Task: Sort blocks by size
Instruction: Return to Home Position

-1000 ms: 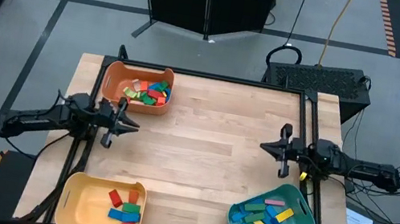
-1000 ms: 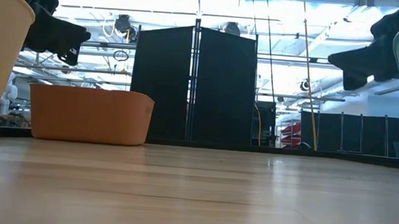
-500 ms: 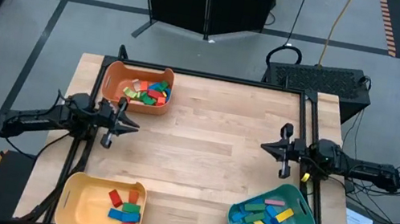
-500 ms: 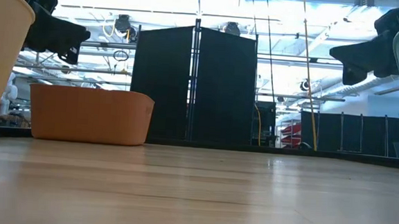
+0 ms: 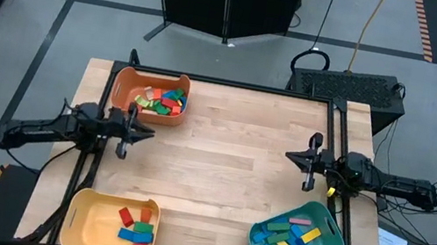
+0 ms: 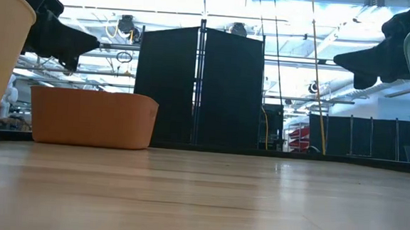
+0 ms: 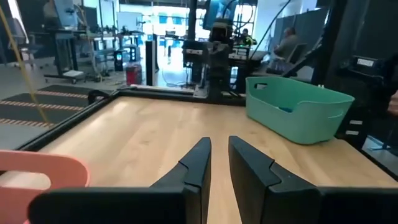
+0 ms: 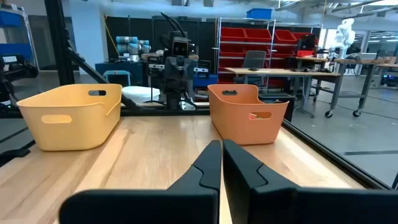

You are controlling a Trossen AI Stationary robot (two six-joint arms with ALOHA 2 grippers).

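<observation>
At the table's far left corner sits the orange bin [image 5: 121,80], holding a mixed heap of blocks [image 5: 162,101] in green, red, blue and yellow. Near the left front corner the yellow bin [image 5: 87,216] holds a smaller handful, mostly red and blue with one green. At the right front corner the teal bin [image 5: 333,235] carries long bars in blue, green, yellow and pink. No block lies loose on the table [image 5: 228,169], whose pale planks are bare between the bins.

Over the left edge, just in front of the orange bin, hangs the left gripper [image 7: 219,142], its fingers a narrow gap apart and holding nothing. Opposite it, over the right edge, hangs the right gripper [image 8: 222,143], its fingers drawn all but together, also empty.

Beyond the far edge stands a dark screen [image 6: 199,86], with a black case [image 5: 358,85] by the far right corner. Red shelves [image 8: 261,43] line the room behind, and the left wrist view shows what may be a seated person [image 7: 288,43], too far off to be sure.
</observation>
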